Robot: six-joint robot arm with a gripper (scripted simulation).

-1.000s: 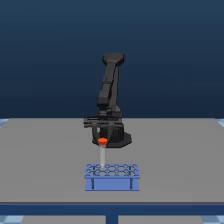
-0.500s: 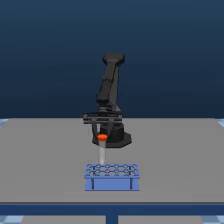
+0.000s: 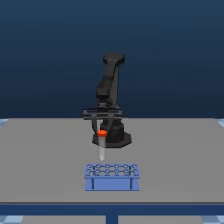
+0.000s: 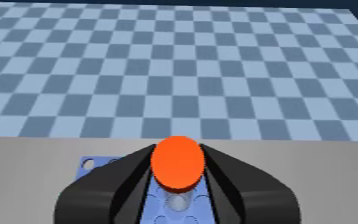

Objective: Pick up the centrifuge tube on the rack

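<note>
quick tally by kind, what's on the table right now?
Robot arm with gripper: 1
Centrifuge tube, orange-red cap, held in the gripper above the rack: 1
Light-blue rack: 1
Table: 1
Total: 4. No other tubes show in the rack's holes.

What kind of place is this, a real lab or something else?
Most likely a computer simulation of a lab bench, not a real room. The grey table is featureless, the backdrop is plain dark blue, and the wrist view shows a flat checkered floor. The light-blue rack and centrifuge tube suggest lab work.
</note>
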